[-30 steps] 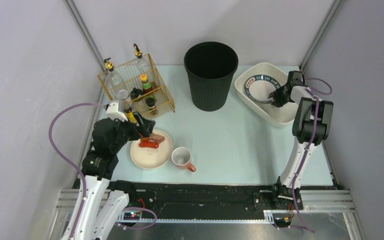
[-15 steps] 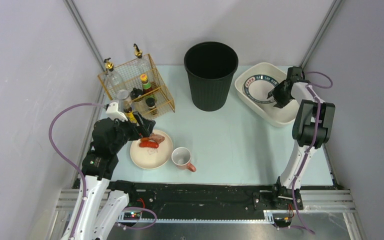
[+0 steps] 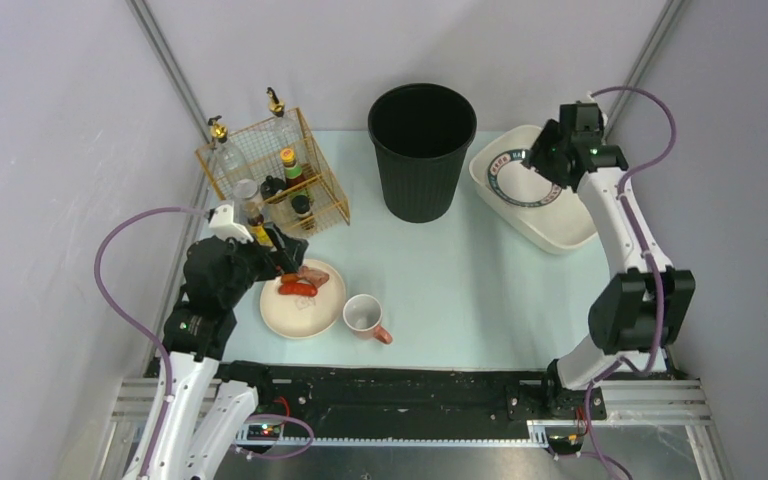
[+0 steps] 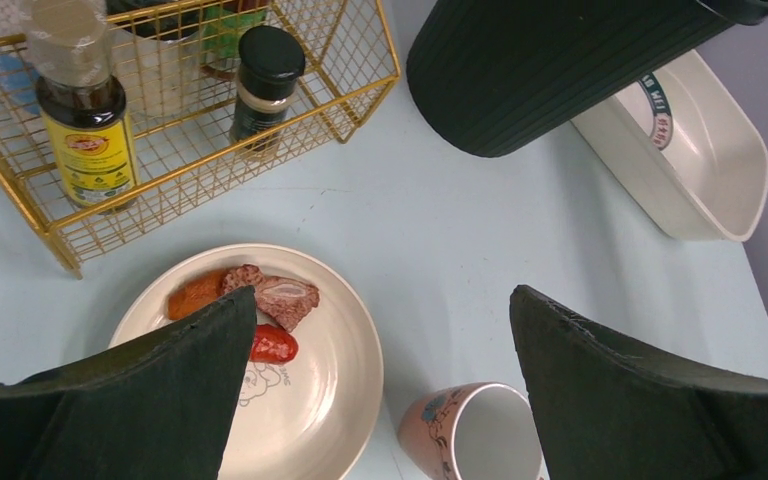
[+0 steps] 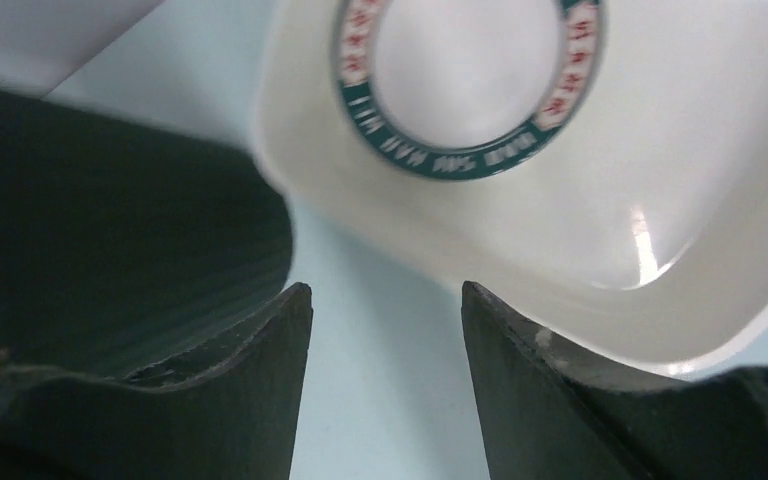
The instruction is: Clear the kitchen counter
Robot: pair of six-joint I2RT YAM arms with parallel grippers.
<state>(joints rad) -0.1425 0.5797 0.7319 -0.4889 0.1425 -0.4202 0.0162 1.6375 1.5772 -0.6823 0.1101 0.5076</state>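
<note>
Cream plate (image 3: 305, 315) at lower left, below wide-open empty left jaws, wants a level rim grip; right jaws hang part-open, empty.

Your left pincer (image 4: 380, 300): gold basket (image 4: 210, 170) blocks front-left | black bin (image 4: 560, 70) blocks front-right | open counter (image 4: 440, 220) straight ahead between them

Smooth counter (image 3: 480, 290); metal wire basket (image 3: 325, 185); ribbed matt bin (image 3: 420, 175); glossy basin (image 3: 572, 222).
</note>
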